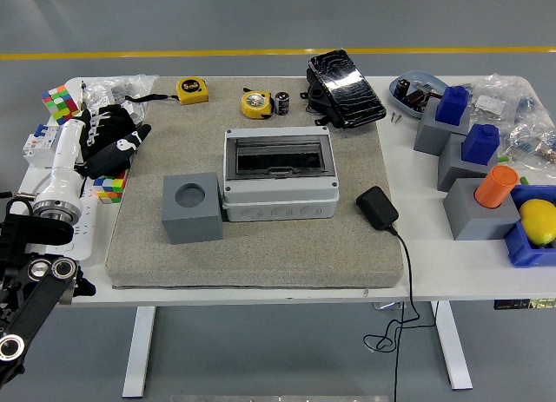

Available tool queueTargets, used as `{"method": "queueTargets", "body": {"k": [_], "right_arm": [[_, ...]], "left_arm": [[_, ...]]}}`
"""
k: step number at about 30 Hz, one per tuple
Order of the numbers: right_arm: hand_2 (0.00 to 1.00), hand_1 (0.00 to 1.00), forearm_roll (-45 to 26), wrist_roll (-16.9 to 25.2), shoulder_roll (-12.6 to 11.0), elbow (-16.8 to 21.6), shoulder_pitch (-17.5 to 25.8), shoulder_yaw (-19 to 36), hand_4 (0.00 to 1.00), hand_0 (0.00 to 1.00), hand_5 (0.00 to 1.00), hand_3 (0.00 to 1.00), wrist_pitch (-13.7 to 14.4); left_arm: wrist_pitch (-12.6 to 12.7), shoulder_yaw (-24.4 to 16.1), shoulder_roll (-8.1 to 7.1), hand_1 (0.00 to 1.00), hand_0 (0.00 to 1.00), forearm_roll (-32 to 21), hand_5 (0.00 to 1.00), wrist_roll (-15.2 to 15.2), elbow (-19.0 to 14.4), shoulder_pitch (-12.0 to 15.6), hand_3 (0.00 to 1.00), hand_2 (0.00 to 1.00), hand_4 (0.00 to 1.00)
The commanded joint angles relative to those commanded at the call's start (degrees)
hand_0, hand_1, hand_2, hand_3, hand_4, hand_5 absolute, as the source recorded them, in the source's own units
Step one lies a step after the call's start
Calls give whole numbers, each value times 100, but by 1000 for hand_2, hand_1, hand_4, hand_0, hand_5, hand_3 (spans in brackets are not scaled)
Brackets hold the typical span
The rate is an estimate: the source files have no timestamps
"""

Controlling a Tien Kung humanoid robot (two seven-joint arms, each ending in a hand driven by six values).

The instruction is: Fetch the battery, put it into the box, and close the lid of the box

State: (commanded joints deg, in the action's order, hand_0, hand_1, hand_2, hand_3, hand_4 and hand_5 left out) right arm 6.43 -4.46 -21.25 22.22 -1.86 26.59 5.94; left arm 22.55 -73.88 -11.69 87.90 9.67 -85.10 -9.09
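Left hand (111,143), black fingers loosely curled and holding nothing, is hovering left of the rectangular grey box (279,175); small cylindrical battery (282,103) beyond.

a white tabletop (452,272) stands on white legs (139,350) over a smooth grey floor (261,20). a yellow line (261,52) runs across the floor beyond the far edge. a grey mat (261,246) covers the middle of the tabletop. the light is even and soft, with faint sheen on the floor.

Left hand (111,144) — fingers loosely open
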Motion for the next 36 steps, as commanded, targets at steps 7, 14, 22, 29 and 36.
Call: {"method": "queueTargets", "body": {"k": [7,14,22,29,36], "right_arm": [[665,646,-4,-1,13,-6,13,2,985,626,548,573,-2],[665,646,3,1,12,-1,2,10,985,626,548,573,1],[664,646,-4,1,13,-4,-1,23,984,628,549,573,1],[664,645,-4,1,11,-5,-2,17,984,627,549,573,1],[665,646,-9,1,6,-6,-7,13,984,627,549,573,0]], "left_arm": [[-23,-19,-8,732,723,-40,435,28,7,-1,743,693,945],[-15,-50,13,730,725,-61,434,29,20,1,744,691,944],[-31,-43,15,729,726,-75,429,40,19,-11,743,689,940],[-49,-46,25,725,726,-88,428,36,17,-19,743,688,939],[-57,-56,33,723,722,-85,428,46,21,-18,743,686,938]]}}
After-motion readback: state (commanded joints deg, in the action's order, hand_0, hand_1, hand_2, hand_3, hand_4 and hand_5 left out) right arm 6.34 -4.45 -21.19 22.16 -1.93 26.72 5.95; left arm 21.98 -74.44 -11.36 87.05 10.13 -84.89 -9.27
